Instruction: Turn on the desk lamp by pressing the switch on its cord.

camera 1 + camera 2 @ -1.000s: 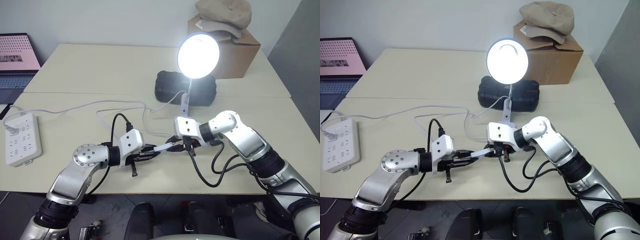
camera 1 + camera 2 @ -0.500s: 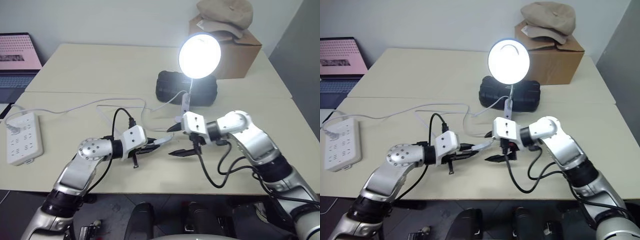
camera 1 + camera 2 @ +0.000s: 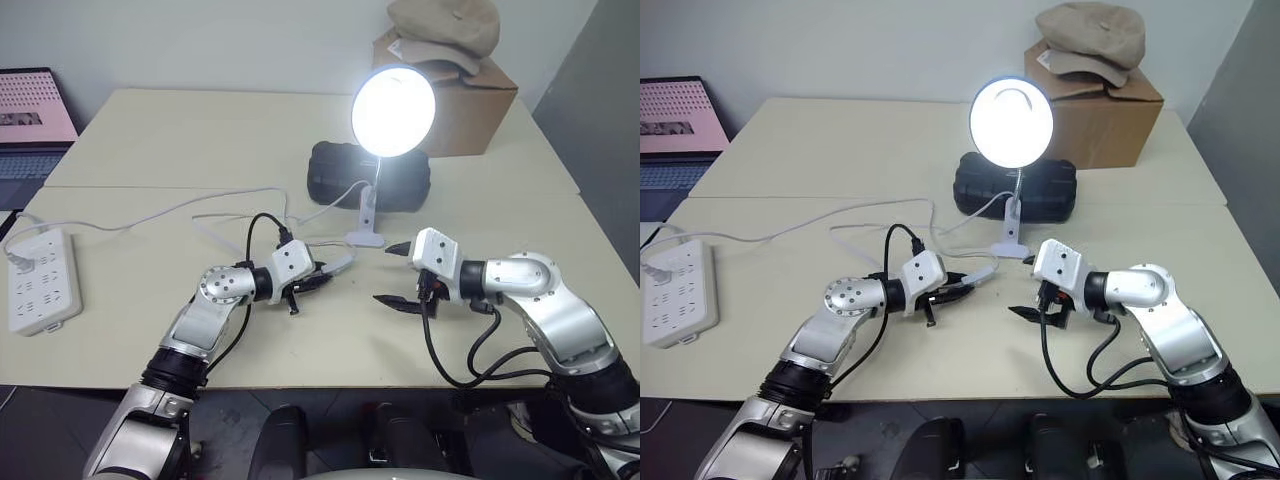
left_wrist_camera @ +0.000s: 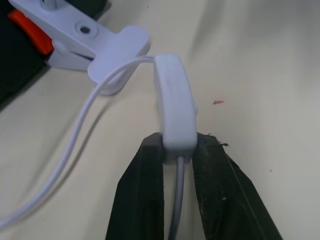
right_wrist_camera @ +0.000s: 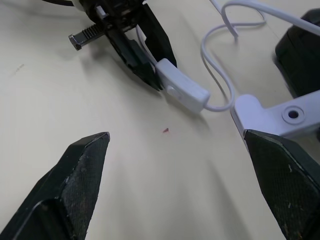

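The right gripper [image 3: 397,274] let go and swung away to the right, its jaws now spread wide over bare table [image 3: 150,130], where a second earlier it had closed in on the switch [image 3: 978,274]. The left gripper [image 4: 178,150] stayed pinched on the switch's near end, carrying it farther forward toward the desk lamp [image 3: 392,112], which shone as before.
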### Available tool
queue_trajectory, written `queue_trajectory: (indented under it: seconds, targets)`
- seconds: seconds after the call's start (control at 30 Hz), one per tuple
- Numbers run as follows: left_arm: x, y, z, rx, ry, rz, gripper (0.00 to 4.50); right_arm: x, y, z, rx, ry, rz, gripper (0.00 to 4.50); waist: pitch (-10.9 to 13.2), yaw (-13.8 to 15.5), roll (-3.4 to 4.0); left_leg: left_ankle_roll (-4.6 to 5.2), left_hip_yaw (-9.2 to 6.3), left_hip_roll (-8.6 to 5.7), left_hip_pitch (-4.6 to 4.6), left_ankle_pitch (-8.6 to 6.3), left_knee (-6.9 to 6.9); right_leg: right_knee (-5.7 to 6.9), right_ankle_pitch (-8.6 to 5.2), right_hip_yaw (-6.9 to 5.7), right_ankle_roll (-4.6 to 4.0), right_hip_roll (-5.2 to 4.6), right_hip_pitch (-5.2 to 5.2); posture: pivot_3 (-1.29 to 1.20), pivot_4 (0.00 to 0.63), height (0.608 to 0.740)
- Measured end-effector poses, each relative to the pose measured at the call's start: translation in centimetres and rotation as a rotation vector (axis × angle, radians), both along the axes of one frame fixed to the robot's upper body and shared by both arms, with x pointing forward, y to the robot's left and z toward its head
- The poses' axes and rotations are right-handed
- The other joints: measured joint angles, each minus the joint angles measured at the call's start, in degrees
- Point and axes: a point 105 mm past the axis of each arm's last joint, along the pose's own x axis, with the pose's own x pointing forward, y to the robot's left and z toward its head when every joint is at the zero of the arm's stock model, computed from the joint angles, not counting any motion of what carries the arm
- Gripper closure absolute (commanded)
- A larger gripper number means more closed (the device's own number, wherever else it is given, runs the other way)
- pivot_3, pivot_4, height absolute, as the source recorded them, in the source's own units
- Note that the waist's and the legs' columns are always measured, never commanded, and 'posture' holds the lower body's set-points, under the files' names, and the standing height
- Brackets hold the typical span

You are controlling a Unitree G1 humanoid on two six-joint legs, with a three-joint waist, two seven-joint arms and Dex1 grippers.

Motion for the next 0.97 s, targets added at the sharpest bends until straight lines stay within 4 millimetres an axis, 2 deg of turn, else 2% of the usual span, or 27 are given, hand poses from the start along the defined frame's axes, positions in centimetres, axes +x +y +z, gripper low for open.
queue_trajectory:
  seconds: [0.27,0.37,0.5,0.6,0.7,0.87,0.97]
  targets:
    - [-0.6,0.1,0.7,-0.042,0.013,-0.033,1.18,0.1,0.1,0.2,0.007,-0.015,-0.019,0.00,0.0,0.0,0.00,0.00,-0.01,0.00,0.00,0.00,0.00,-0.01,0.00,-0.01,0.00,0.00,0.00,0.00,0.150,0.740]
    - [-2.5,1.7,1.0,-0.044,0.032,-0.022,0.55,-0.2,0.1,0.2,0.017,-0.011,-0.003,0.00,0.0,-0.6,-0.01,-0.01,0.00,0.03,0.02,0.00,-0.06,-0.03,-0.02,0.06,-0.02,0.02,-0.02,0.00,0.150,0.740]
    - [-5.3,4.7,1.3,-0.001,0.048,0.049,0.55,-0.7,0.3,0.4,0.037,-0.016,0.046,0.00,0.0,-0.7,0.01,-0.01,-0.05,0.06,0.03,0.00,-0.09,-0.02,-0.04,-0.04,-0.05,0.01,0.01,0.00,0.150,0.740]
    - [-7.9,6.2,1.1,0.005,0.081,0.109,0.55,-1.0,-0.2,0.3,0.051,-0.009,0.051,0.00,0.0,-0.9,0.00,-0.01,-0.01,0.03,0.05,-0.01,-0.08,-0.06,-0.04,0.00,-0.03,-0.06,0.02,0.00,0.150,0.740]
    - [-9.2,7.3,1.8,-0.021,0.092,0.191,0.55,-1.1,-0.5,0.7,0.069,-0.005,0.054,0.00,0.0,-0.5,0.00,-0.01,-0.08,0.03,0.12,-0.01,-0.05,-0.03,-0.03,-0.05,-0.04,-0.06,0.05,0.00,0.150,0.740]
    - [-9.8,9.4,2.9,-0.068,0.096,0.327,0.55,-1.5,-1.6,1.0,0.077,0.013,0.061,0.00,0.0,0.2,0.00,-0.01,-0.11,0.03,0.13,-0.01,-0.05,-0.03,-0.16,-0.06,-0.28,-0.06,0.04,0.00,0.150,0.740]
    - [-9.8,9.6,3.7,-0.096,0.097,0.335,0.55,-1.7,-1.7,1.1,0.079,0.017,0.074,0.00,0.0,0.2,0.00,-0.02,-0.08,0.02,0.11,-0.01,-0.05,-0.05,-0.11,-0.04,-0.19,-0.06,0.05,0.00,0.150,0.740]
